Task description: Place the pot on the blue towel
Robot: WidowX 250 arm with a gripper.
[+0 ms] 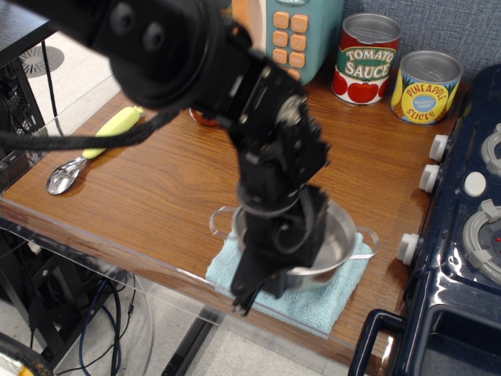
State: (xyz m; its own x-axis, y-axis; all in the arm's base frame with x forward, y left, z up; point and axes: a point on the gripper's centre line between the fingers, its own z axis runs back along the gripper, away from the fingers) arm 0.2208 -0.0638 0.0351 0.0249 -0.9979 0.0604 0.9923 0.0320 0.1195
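The wooden tabletop (pixel 164 196) carries the blue towel (pixel 329 301) near its front edge. The steel pot (pixel 333 247) sits over the towel. The black pincer (pixel 262 286) is closed on the pot's near rim.
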